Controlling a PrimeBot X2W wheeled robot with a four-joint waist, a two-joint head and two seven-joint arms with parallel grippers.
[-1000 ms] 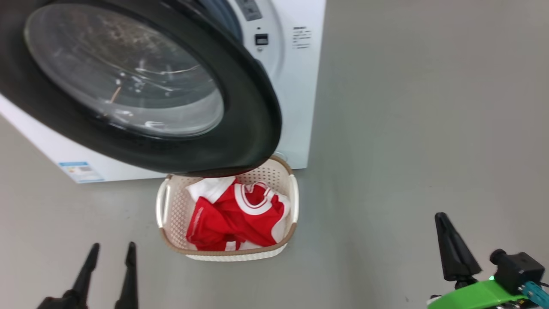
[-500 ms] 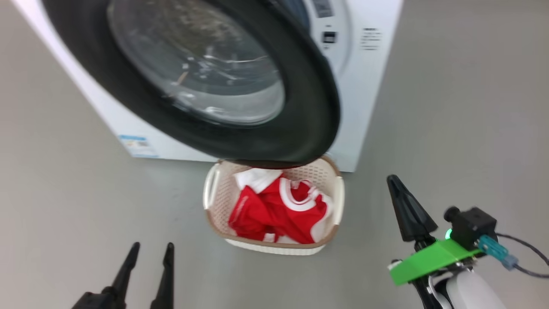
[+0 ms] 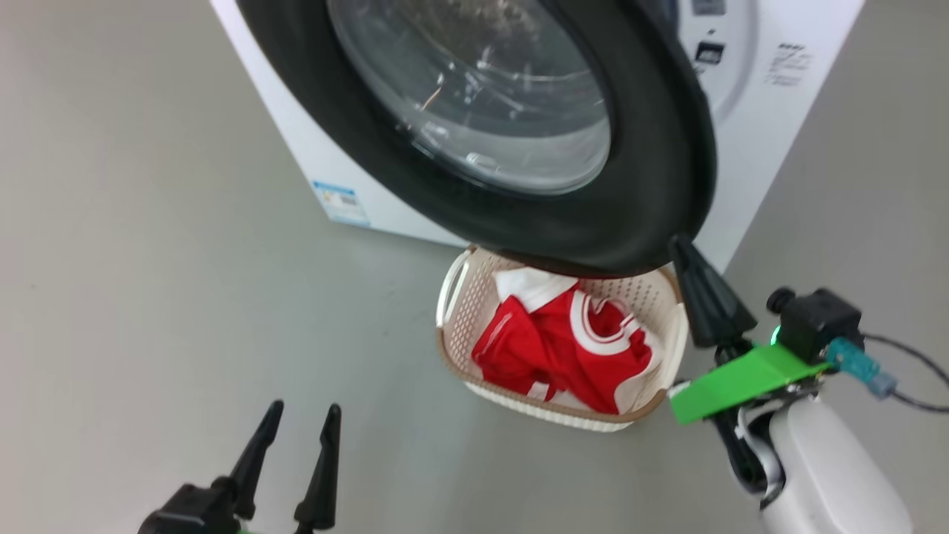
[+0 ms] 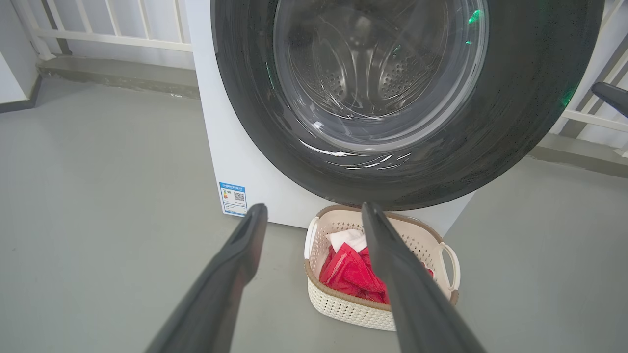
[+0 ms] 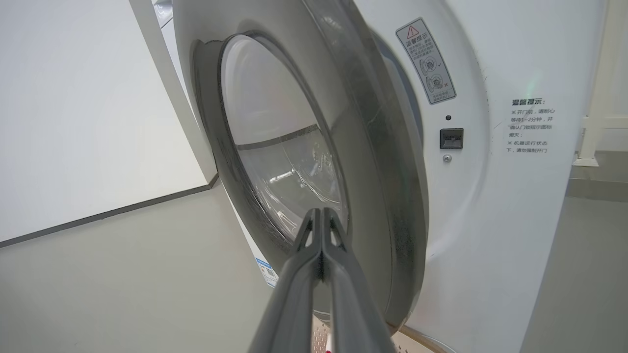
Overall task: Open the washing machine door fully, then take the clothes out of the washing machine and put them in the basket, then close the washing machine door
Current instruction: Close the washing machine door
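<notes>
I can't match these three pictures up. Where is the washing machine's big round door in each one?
Head view: the washing machine door spans the top centre, above the basket.
Left wrist view: the door, top centre and right, seen face on.
Right wrist view: the door, centre, nearly edge on, swung out from the washing machine.
Shared landmark: the blue label on the machine's lower corner.

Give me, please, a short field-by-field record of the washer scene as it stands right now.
door: washing machine door swung out from the washing machine, not closed, its lower rim above the far end of the basket
clothes: red and white clothes lying in the basket
left gripper: left gripper open, empty, over the floor short of the basket
right gripper: right gripper shut, empty, tip by the door's lower right rim; contact unclear
task left: closing the door
</notes>
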